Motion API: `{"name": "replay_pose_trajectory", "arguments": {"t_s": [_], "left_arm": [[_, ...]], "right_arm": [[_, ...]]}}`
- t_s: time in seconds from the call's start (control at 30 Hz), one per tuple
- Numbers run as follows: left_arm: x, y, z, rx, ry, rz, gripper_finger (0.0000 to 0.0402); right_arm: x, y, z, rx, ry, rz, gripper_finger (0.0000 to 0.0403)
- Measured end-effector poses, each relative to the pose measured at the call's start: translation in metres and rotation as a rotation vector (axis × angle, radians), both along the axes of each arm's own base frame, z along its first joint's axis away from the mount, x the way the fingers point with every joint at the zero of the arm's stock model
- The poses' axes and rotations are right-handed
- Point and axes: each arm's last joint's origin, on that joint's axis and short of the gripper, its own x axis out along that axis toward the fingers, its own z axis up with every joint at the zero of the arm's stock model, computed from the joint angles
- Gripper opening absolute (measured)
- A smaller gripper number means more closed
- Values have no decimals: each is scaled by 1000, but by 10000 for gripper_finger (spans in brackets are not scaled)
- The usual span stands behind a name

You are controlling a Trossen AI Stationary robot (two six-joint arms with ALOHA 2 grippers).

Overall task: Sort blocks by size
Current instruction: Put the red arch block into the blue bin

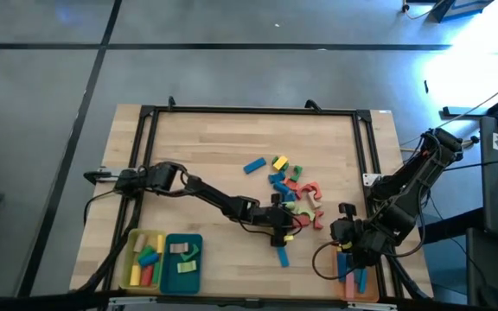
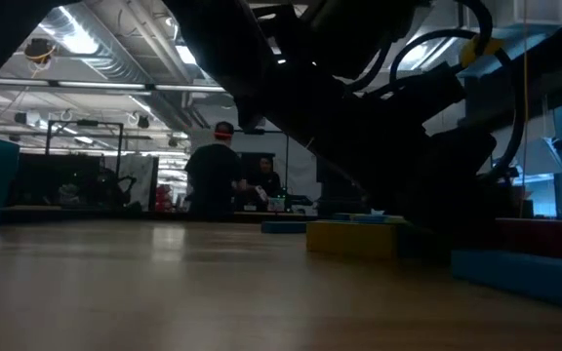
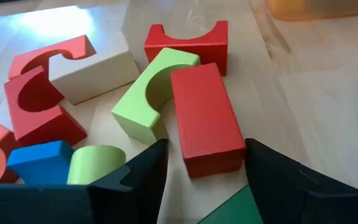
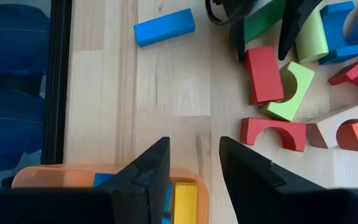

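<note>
The blocks lie in a loose pile at the table's middle. My left gripper is open at the pile's near side. In the left wrist view a red bar reaches between its fingertips. A green block lies farther back between the fingers and also shows in the right wrist view. My right gripper is open and empty above the orange tray, near the table's right front corner. My left gripper stands astride the red bar's near end and the green block, with wood showing on both sides of the bar. I cannot tell whether a finger touches the green block.
A yellow tray and a teal tray with several blocks stand at the near left. The orange tray holds a few blocks. A blue bar lies alone near the front. A black frame rims the table. People stand far behind.
</note>
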Motion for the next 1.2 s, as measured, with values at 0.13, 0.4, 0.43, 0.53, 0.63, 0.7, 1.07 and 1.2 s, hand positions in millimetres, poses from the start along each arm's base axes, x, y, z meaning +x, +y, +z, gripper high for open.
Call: {"name": "replay_pose_trajectory", "arguments": {"t_s": [0.13,0.4,0.43,0.53,0.63,0.7,1.07,1.2], "left_arm": [[1,0,1,-4,-20,0,195],[1,0,1,-6,-27,1,187],[1,0,1,-7,-28,1,180],[1,0,1,-6,-28,1,154],[1,0,1,-7,-28,0,129],[2,0,1,-12,-30,-6,117],[1,0,9,-16,-40,-9,115],[1,0,31,-27,-89,-10,114]], "right_arm": [[0,0,0,0,0,0,143],[0,0,0,0,0,0,143],[0,0,0,0,0,0,143],[0,0,0,0,0,0,143],[0,0,0,0,0,0,143],[0,0,0,0,0,0,143],[0,0,0,1,0,0,143],[0,0,0,-8,-12,-6,143]]}}
